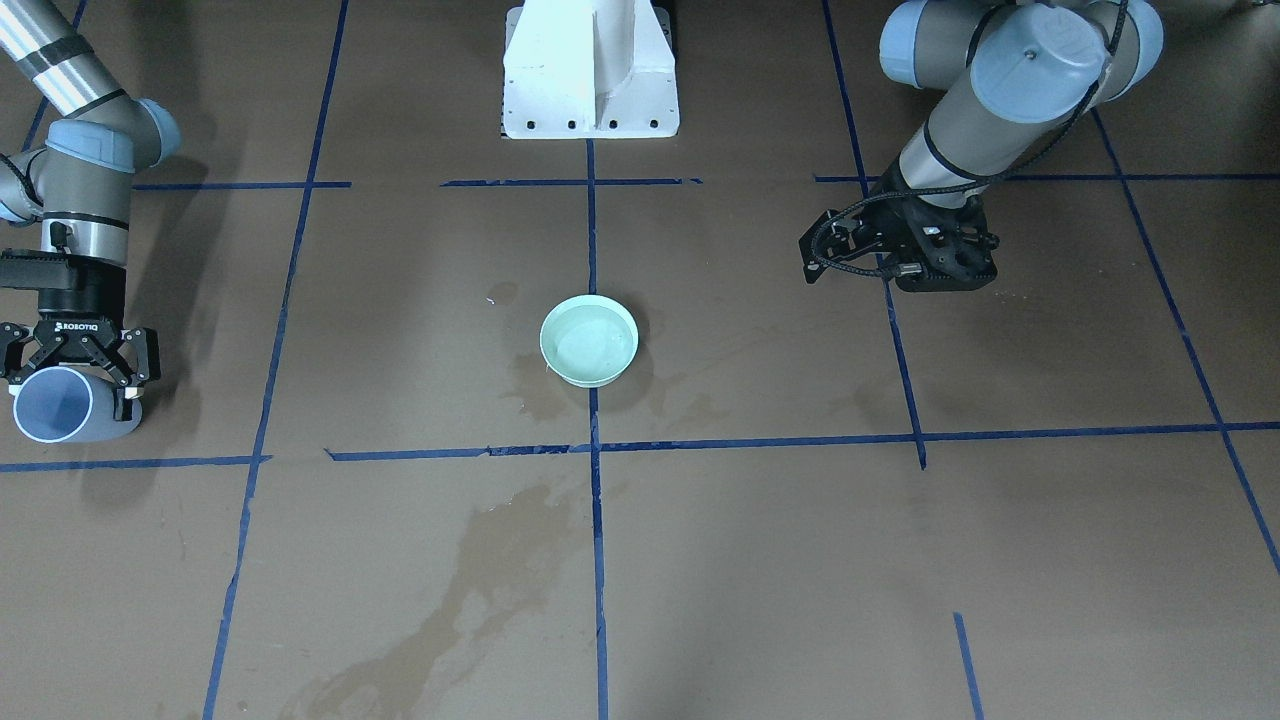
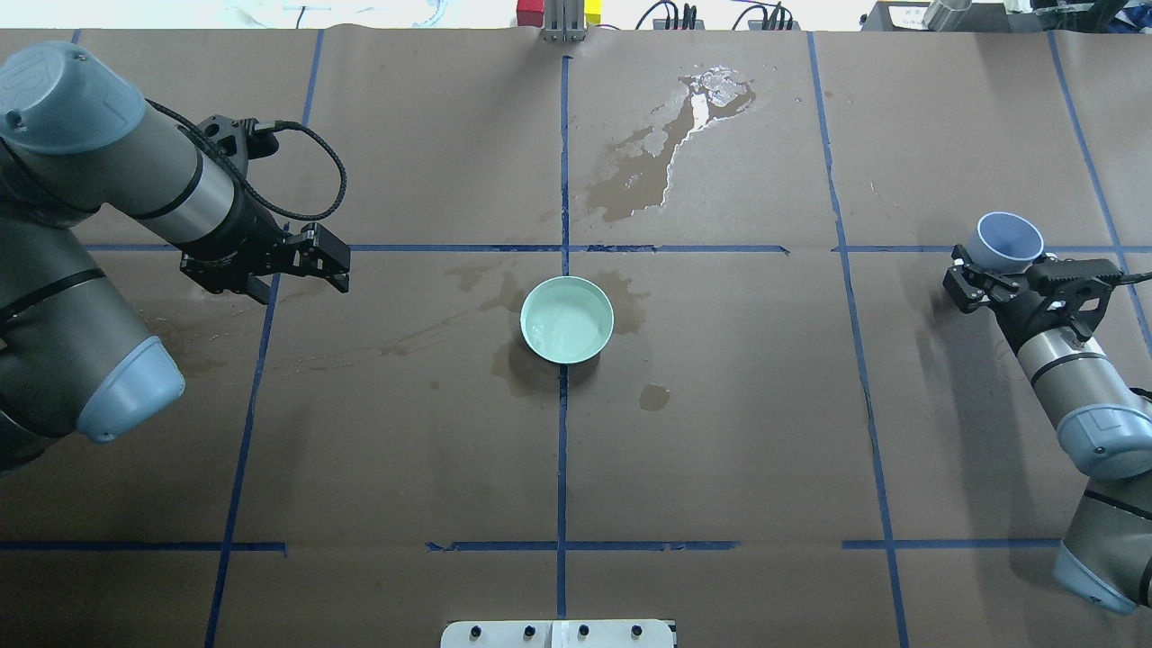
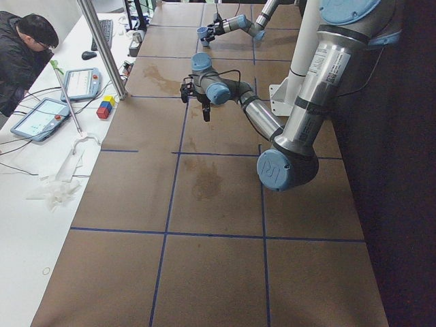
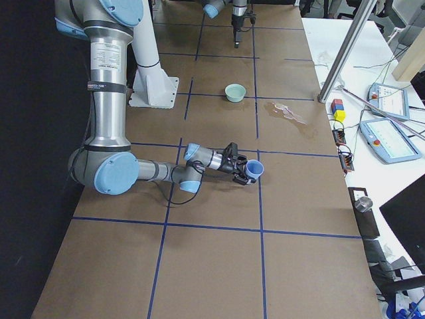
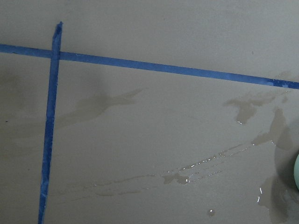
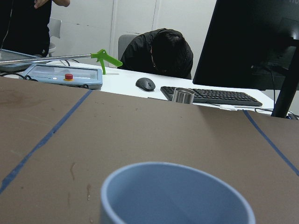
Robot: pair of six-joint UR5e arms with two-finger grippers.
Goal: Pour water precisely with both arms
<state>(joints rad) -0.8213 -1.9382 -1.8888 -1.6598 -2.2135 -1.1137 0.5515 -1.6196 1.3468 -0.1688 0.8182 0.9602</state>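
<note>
1. Two arms are seen over a brown paper-covered counter (image 2: 720,450) that is marked off by blue tape lines (image 2: 563,450).
2. A blue cup (image 2: 1010,239) is between the fingers of the right gripper (image 2: 1001,270); its fingers (image 1: 128,362) are open around the cup's wall, as the front-facing view shows most clearly.
3. The cup is low down, with its mouth up; whether it touches the paper cannot be told.
4. In the right wrist view the cup's rim (image 6: 177,196) fills the lower part of the picture, directly ahead of the fingers.
5. The left gripper (image 2: 315,261) holds nothing; its fingers are set apart and hang above the counter.
6. A pale green bowl (image 2: 567,319) stands on the centre tape line, well apart from both sets of fingers and roughly midway between them.
7. No water can be made out in the bowl.
8. Dark wet stains (image 2: 657,162) are spread on the paper around the bowl and farther out, beyond the reach of either set of fingers as they stand.
9. Thin wet trails (image 5: 196,168) are seen below the left fingers in the left wrist view, with the bowl's edge at the right border.
10. A white pedestal (image 1: 590,70) stands behind the bowl, between the two arms.
</note>
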